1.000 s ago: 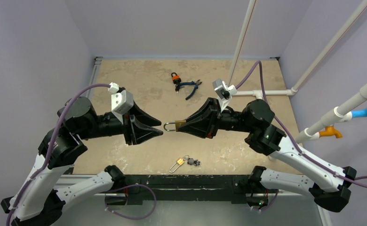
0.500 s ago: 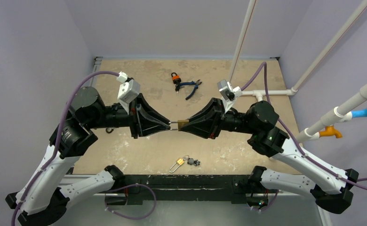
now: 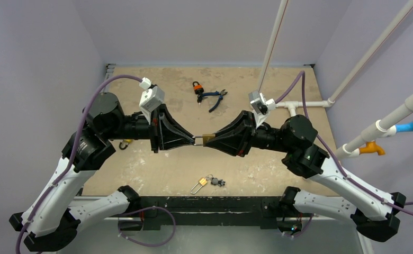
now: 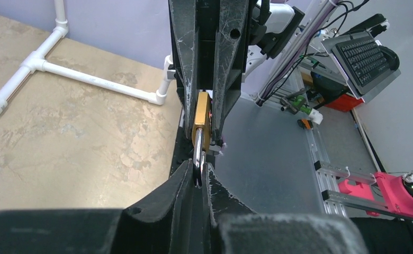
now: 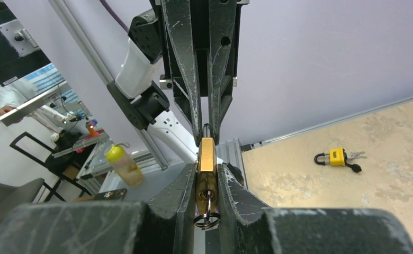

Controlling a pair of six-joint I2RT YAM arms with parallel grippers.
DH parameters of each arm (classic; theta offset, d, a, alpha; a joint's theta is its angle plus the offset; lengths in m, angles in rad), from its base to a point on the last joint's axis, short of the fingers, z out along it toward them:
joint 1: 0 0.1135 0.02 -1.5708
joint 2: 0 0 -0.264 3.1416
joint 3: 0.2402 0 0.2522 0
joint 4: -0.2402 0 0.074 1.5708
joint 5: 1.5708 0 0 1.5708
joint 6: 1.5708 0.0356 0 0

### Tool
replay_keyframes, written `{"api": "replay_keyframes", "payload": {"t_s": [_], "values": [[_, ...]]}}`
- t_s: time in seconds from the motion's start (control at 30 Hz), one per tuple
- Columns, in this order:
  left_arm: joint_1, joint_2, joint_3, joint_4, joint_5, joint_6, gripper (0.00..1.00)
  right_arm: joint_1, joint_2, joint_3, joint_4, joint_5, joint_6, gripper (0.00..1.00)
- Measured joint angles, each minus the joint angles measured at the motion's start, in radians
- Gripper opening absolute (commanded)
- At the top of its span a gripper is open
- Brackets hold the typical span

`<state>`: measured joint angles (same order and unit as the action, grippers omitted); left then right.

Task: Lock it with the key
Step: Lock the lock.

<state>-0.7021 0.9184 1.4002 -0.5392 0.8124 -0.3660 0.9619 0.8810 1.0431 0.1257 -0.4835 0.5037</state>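
Above the centre of the worktop (image 3: 162, 90), off its surface: brass padlock (image 5: 206, 156), body clamped in right gripper (image 3: 209, 141), shackle (image 4: 198, 150) pinched by left gripper (image 3: 192, 141). Toward the near edge: second padlock with keys (image 3: 204, 182), lying flat.
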Motion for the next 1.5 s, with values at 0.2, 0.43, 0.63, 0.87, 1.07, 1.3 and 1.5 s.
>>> {"api": "replay_keyframes", "payload": {"t_s": [0.2, 0.43, 0.63, 0.87, 1.07, 1.3, 1.5], "values": [[0.002, 0.000, 0.000, -0.001, 0.014, -0.001, 0.11, 0.000, -0.011, 0.000, -0.005, 0.011, -0.001, 0.00], [0.008, 0.000, -0.001, 0.000, 0.013, -0.015, 0.00, 0.000, -0.009, 0.000, -0.004, 0.013, -0.002, 0.00], [0.008, 0.006, -0.002, -0.001, 0.005, -0.029, 0.00, -0.001, -0.004, 0.000, 0.002, 0.014, -0.008, 0.00], [0.013, 0.026, -0.005, 0.015, 0.003, -0.090, 0.00, -0.008, 0.016, 0.000, 0.012, 0.001, -0.006, 0.00], [0.015, 0.028, -0.005, 0.018, -0.007, -0.104, 0.00, -0.011, 0.030, 0.000, 0.028, -0.011, 0.002, 0.00], [0.016, 0.047, 0.001, 0.018, -0.036, -0.122, 0.00, -0.021, 0.035, 0.000, 0.034, -0.006, 0.017, 0.00], [0.013, 0.064, 0.019, 0.014, -0.062, -0.124, 0.00, -0.027, 0.040, 0.000, 0.041, 0.003, 0.026, 0.00]]}}
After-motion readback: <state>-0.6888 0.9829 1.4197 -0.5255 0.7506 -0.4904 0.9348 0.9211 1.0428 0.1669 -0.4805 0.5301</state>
